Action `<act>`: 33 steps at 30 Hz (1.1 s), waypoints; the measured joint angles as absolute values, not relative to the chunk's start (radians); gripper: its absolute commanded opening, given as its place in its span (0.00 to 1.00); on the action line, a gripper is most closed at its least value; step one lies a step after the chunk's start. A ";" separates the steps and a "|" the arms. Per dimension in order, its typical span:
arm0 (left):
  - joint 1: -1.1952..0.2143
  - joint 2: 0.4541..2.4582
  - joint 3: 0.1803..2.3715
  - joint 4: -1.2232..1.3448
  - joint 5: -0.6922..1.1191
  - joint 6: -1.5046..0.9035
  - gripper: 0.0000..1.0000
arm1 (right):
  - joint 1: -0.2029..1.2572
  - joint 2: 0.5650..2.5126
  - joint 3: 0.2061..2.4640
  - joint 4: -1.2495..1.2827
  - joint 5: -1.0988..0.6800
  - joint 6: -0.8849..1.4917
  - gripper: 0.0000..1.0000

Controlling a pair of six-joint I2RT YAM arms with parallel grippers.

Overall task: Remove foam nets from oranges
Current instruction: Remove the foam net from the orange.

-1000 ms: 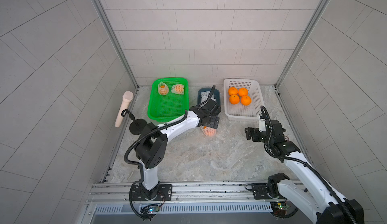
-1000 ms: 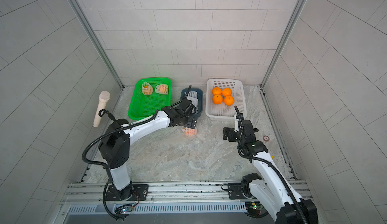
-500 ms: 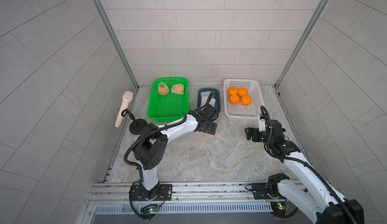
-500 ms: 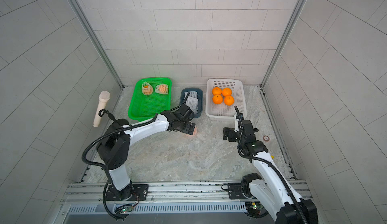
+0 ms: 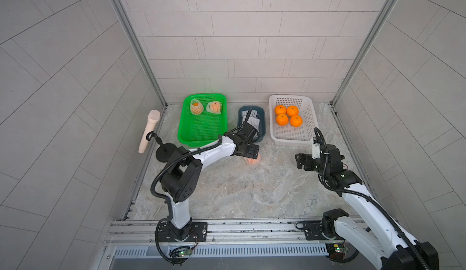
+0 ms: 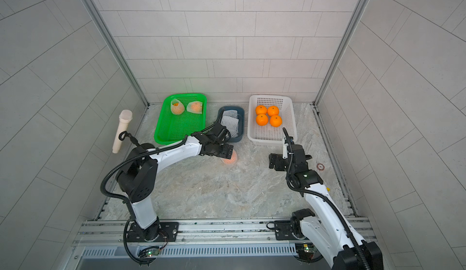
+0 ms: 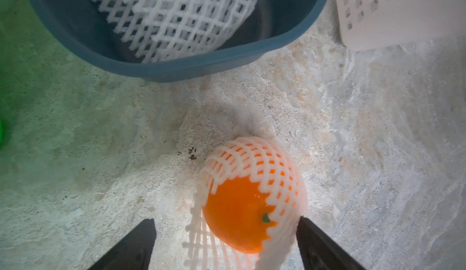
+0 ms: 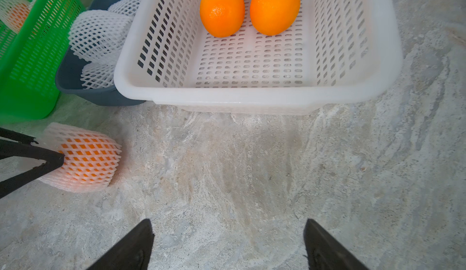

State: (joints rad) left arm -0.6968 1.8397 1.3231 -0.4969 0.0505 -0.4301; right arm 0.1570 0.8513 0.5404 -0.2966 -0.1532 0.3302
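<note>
Marble tabletop (image 7: 100,130) lies beneath us. Our left gripper (image 7: 225,222) stands wide apart astride the netted orange (image 7: 237,205), one finger (image 7: 320,246) touching its foam net (image 7: 254,157). Our right gripper (image 8: 228,222), jaws apart and empty, faces the white basket (image 8: 252,97) holding bare oranges (image 8: 222,9) just ahead.

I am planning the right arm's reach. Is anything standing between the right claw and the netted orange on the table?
One finger of the left claw is. Otherwise only bare table lies between the right claw and the netted orange. The left claw straddles that orange from the far side, its jaws open.
</note>
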 measured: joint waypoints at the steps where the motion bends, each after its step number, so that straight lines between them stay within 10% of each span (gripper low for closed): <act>1: -0.696 1.843 1.323 -0.495 0.054 -0.430 0.89 | 0.157 0.851 0.540 -0.296 -0.153 0.330 0.94; 33: -0.695 1.862 1.323 -0.437 0.100 -0.437 0.34 | 0.157 0.850 0.540 -0.297 -0.149 0.330 0.94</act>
